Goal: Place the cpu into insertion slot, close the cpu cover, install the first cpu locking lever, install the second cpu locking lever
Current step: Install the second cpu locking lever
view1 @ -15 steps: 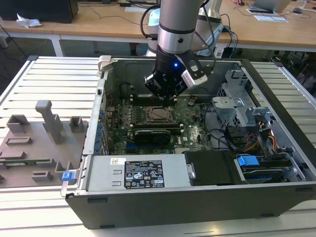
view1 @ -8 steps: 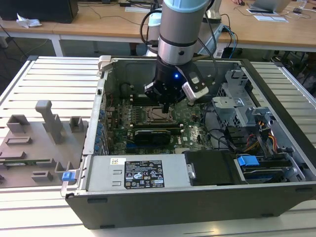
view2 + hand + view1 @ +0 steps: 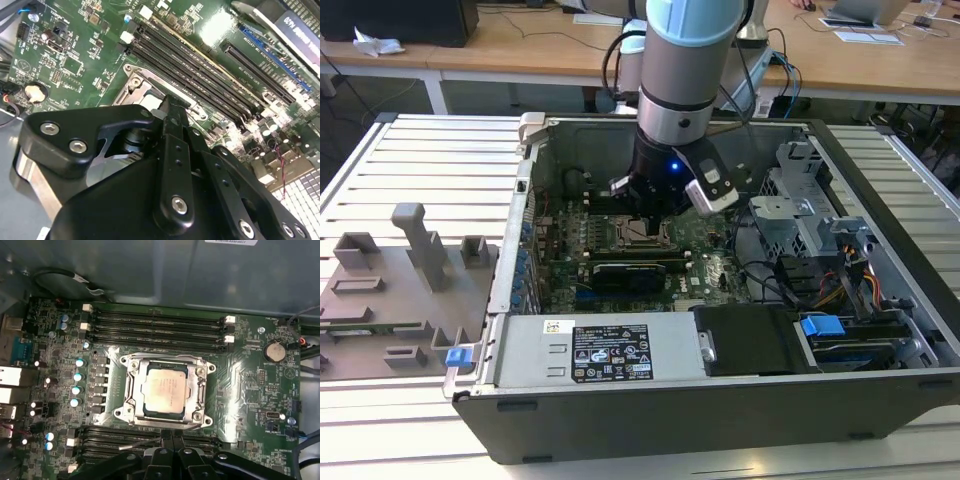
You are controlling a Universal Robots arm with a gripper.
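Black gripper (image 3: 167, 452) linkages are seen closest to the lens in both wrist views, the fingers (image 3: 171, 112) drawn together at their tips with nothing visibly held between them, poised just beside one edge of the socket. The cpu (image 3: 164, 390), its dull silver top facing up, is seated in the insertion slot (image 3: 141, 412), and the cpu cover (image 3: 132, 390) is folded down flat around it, the chip showing through the frame's square window. A thin metal locking lever (image 3: 141, 445) is seen standing partly raised above the board at the socket's edge, close to the fingertips. Long black memory slots (image 3: 160, 327) flank the socket on two sides of the green motherboard (image 3: 260, 385). In the exterior view, the arm (image 3: 685, 70) is lowered into the open computer case (image 3: 880, 250), which rests on a slatted table (image 3: 430, 160) beside a grey fixture tray (image 3: 380, 300).
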